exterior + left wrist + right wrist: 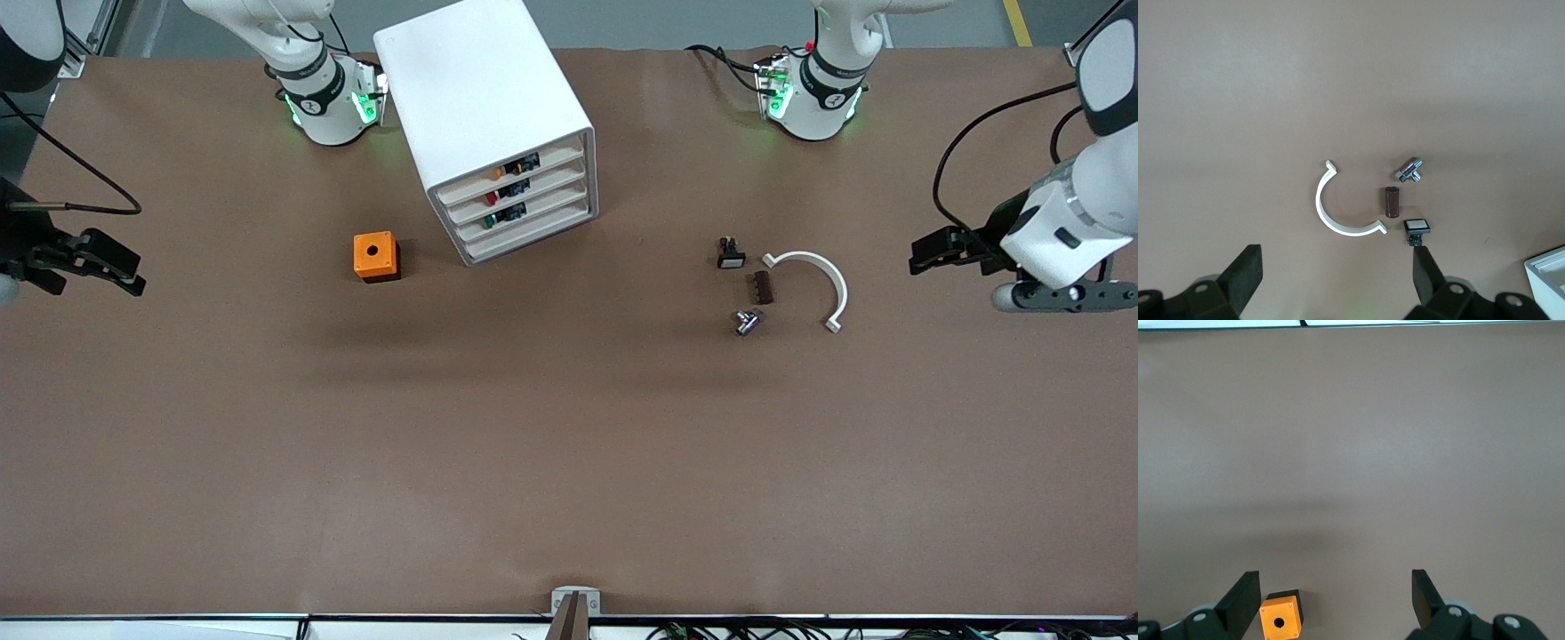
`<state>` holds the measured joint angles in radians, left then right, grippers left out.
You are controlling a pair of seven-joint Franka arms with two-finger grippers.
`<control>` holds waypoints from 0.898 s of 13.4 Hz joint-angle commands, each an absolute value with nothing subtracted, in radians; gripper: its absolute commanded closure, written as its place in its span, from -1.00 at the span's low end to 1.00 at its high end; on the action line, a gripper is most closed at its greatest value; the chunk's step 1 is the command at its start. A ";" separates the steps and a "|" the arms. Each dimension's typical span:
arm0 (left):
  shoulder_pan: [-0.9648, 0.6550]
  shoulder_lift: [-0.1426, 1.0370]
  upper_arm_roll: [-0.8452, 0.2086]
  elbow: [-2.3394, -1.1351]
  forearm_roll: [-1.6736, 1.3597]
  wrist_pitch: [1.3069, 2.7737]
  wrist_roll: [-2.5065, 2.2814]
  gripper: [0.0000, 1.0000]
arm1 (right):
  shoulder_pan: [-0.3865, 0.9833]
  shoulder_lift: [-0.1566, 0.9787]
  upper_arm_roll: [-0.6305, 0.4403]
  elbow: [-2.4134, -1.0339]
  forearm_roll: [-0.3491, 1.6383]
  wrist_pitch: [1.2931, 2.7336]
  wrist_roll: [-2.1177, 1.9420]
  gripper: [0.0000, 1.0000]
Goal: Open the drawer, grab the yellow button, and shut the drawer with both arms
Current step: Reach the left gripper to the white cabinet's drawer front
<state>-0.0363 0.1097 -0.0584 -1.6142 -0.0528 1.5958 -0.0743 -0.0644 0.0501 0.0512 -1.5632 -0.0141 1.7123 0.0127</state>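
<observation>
With both pincers, left (925,258) and right (124,271), spread wide and empty at the frame's edges, one should hook the shut top drawer (511,169) upper centre, button (500,172) inside, pulling straight.

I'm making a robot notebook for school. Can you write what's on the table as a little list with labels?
cabinet: white cabinet with four drawers, all shut
top drawer: drawer shows the orange button at its front
orange cube: orange cube with a hole, beside the cabinet, toward the right arm's end
small parts: white curved clip, brown block, black-and-white switch, metal piece, toward the left arm's end
left gripper: left gripper open, empty, waiting
right gripper: right gripper open, empty
</observation>
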 commanded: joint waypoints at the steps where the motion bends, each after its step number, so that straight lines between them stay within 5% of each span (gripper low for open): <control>1: -0.063 0.152 -0.061 -1.598 -0.040 1.585 -0.078 -0.99 | -0.060 0.044 0.052 -1.557 -0.029 1.707 0.023 -0.99; 12: -0.316 0.313 -0.064 -1.442 -0.340 1.417 -0.934 -0.99 | -0.063 0.044 0.052 -1.559 -0.029 1.709 0.023 -0.99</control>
<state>-0.2726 0.2467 -0.0699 -1.5199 -0.2835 1.4478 -0.7467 -0.0634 0.0501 0.0512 -1.5628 -0.0141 1.7126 0.0127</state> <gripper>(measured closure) 0.004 0.000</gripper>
